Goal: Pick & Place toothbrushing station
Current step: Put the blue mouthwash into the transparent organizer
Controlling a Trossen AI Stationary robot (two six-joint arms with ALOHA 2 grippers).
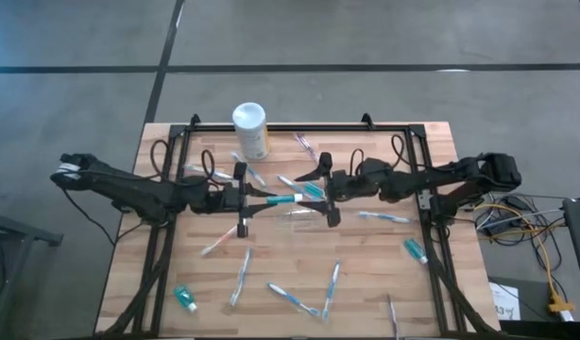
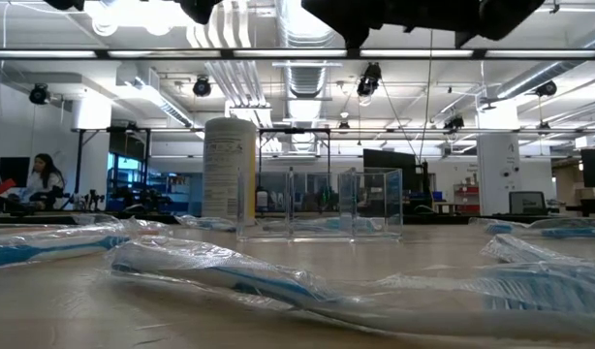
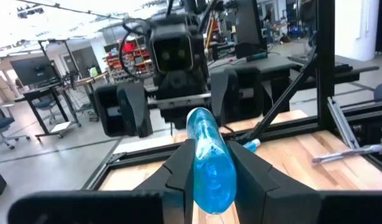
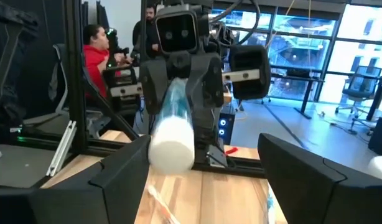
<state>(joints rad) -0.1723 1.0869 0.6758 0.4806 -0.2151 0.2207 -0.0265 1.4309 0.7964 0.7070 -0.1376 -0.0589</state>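
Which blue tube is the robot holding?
The middle tube, pinched in the left gripper; the corner tube and right-side tube lie on the table.

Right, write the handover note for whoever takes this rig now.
Left gripper: shut on a blue tube, held above the table's middle, white cap toward the right arm.
Right gripper: open, facing that cap, gripping nothing.
Clear holder: standing on the table, neither gripper on it.
Done: tube picked up.
Left: placing the tube; wrapped toothbrushes lie scattered.
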